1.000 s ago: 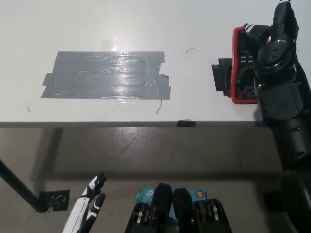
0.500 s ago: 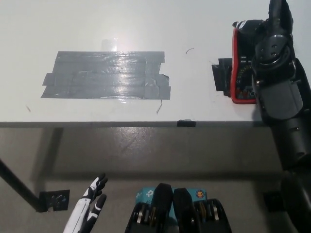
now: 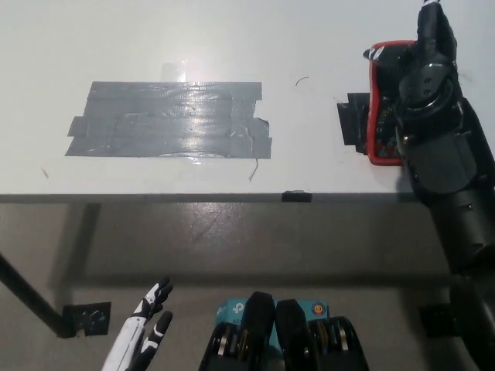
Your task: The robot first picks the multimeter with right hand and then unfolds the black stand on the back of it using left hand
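White table (image 3: 232,39) — red-cased multimeter (image 3: 380,116) under right robot hand (image 3: 418,69), grip unclear; left robot hand (image 3: 143,340) open.

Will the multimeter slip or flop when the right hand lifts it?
Probably rigid: the multimeter looks like a solid block. Its red casing looks rubbery, so likely grippy. It lies flat on the table, so unlikely to roll. The right robot hand covers it; grasp unclear.
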